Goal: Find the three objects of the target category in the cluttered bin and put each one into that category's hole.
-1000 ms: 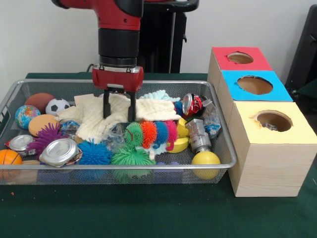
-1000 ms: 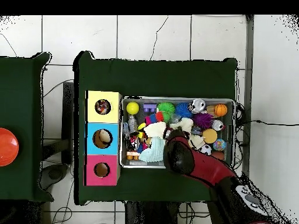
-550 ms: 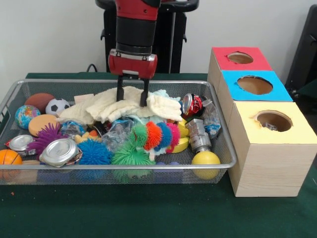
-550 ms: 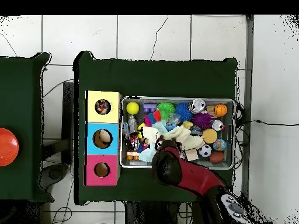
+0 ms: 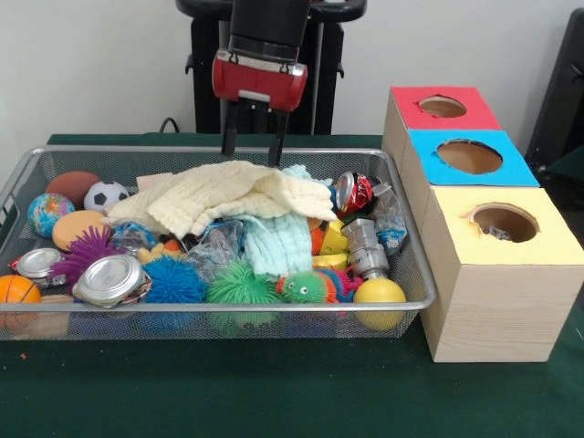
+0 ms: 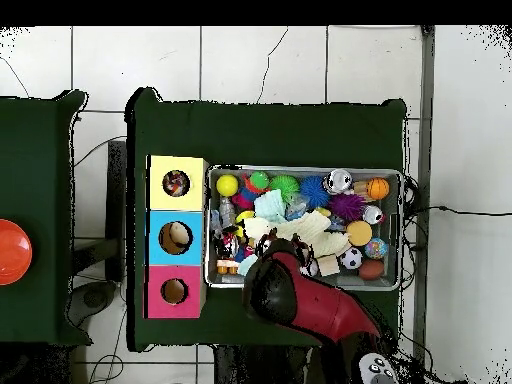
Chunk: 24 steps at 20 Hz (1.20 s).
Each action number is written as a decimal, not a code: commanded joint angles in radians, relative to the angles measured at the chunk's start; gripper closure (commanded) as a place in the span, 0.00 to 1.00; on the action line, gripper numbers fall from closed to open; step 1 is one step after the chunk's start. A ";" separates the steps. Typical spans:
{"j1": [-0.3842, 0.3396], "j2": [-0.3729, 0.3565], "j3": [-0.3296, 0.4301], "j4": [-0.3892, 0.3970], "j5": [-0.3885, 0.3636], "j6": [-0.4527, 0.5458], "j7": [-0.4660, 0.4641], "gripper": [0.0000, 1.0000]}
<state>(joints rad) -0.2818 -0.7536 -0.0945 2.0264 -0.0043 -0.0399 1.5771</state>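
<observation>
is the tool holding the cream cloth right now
No: in the front view the tool hangs open and empty above the cream cloth, which lies draped over the clutter in the wire bin.

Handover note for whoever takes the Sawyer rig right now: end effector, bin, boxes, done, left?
End effector: above the cream cloth in the wire bin, fingers apart, holding nothing.
Bin: still full. Cream cloth draped over the middle, light blue cloth under it toward the front. Balls at the left end, spiky toys along the front rim, crushed cans at the right end.
Boxes: red hole, blue hole, yellow hole. Overhead shows an item in each of the yellow and blue holes already.
Left: target category is not evident from the views; confirm it, then pick up the search.
</observation>
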 commanded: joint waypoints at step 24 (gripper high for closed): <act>-0.096 0.305 0.203 -0.080 0.025 -0.206 0.219 0.00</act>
<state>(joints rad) -0.3816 -0.5496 -0.0128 2.0015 0.0420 -0.1976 1.5771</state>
